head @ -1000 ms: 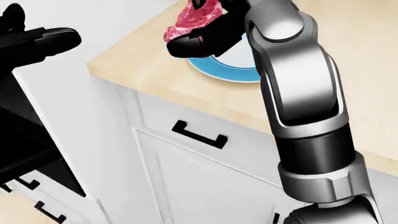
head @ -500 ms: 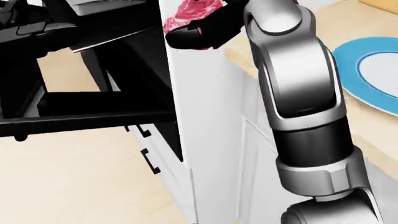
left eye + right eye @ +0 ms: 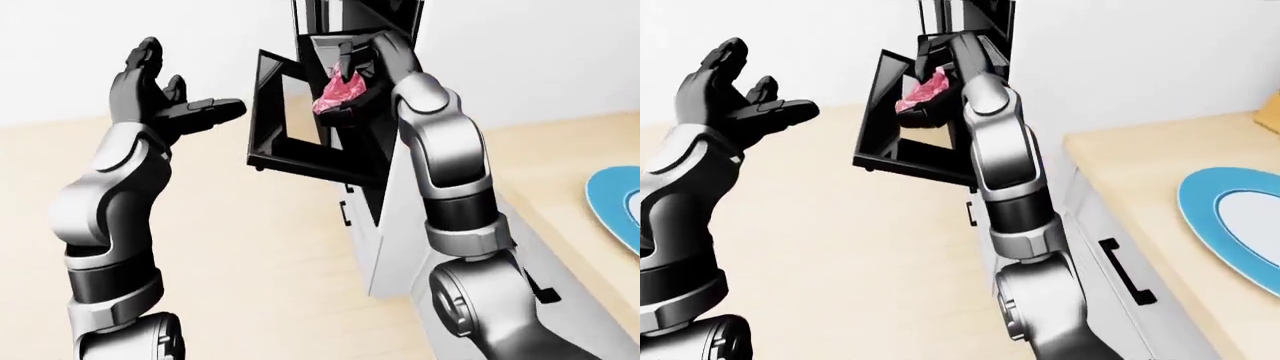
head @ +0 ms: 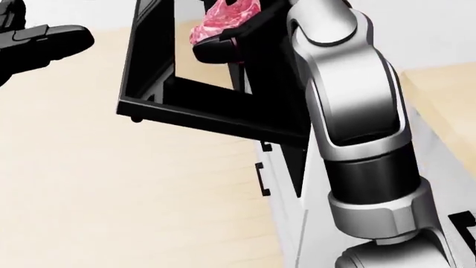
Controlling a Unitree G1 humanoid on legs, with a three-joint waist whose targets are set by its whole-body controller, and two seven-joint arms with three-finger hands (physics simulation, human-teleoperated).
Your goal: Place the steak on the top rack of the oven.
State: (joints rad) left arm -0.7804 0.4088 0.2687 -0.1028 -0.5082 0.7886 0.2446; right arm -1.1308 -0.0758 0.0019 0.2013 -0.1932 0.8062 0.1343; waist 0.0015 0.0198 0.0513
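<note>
My right robot hand (image 3: pixel 362 75) pinching the steak (image 3: pixel 338 94) at the open oven door (image 3: pixel 290 124), left robot hand (image 3: pixel 165 101) spread, blue plate (image 3: pixel 1230 221) on the bench (image 3: pixel 1140 176)

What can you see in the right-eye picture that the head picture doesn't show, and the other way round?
Only the right-eye view shows the blue plate on the counter and the whole left hand, fingers spread open. Only the head view shows the steak close up, large at its top edge. Both show the right hand holding the steak by the open oven door.
</note>
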